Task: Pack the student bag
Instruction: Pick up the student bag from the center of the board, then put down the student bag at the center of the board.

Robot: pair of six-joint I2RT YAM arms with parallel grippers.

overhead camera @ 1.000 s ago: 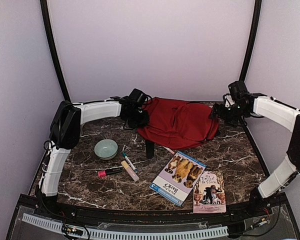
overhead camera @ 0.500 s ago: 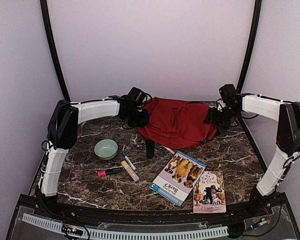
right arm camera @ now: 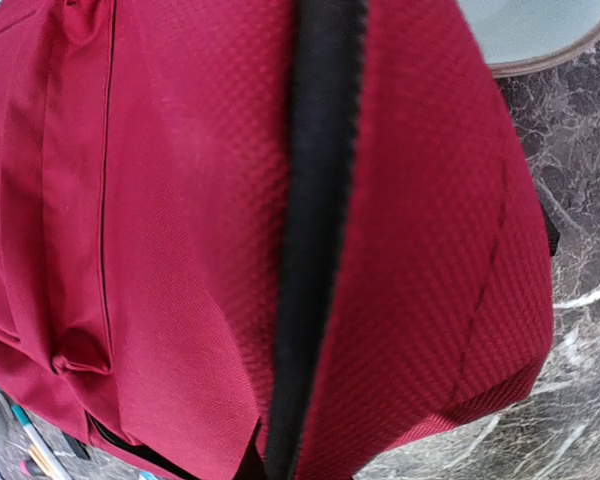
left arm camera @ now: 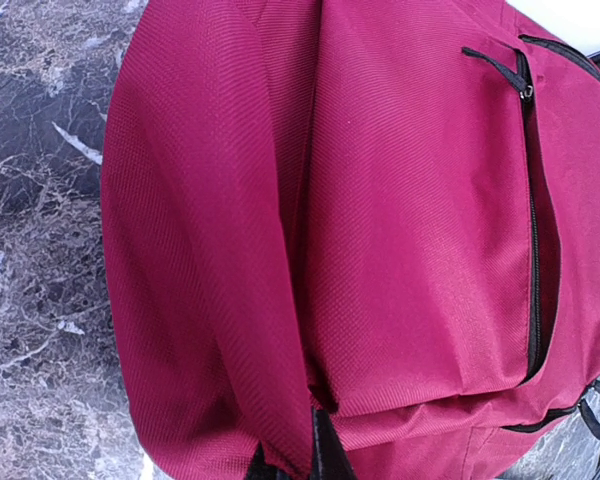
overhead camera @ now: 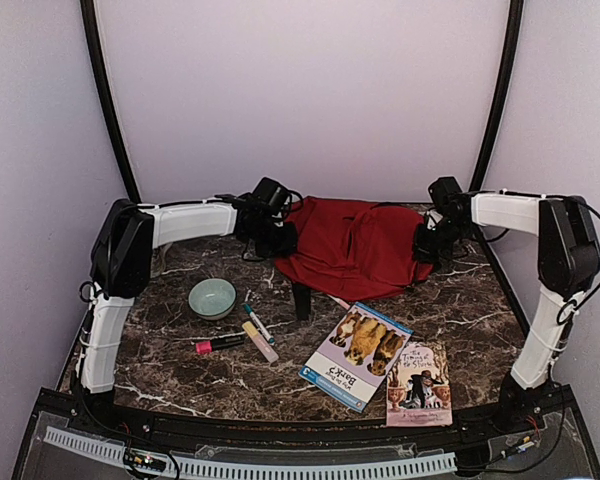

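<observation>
Nearest me on the marble table: a dog-cover book, with a pink-cover book just beside it. Mid-table, left: three markers in a loose cluster, a pale green bowl just beyond. Far centre: the student bag, dark red, lying down. Left gripper at its left edge, pinching a fabric fold. Right gripper at its right edge, pinching the fabric too.
</observation>
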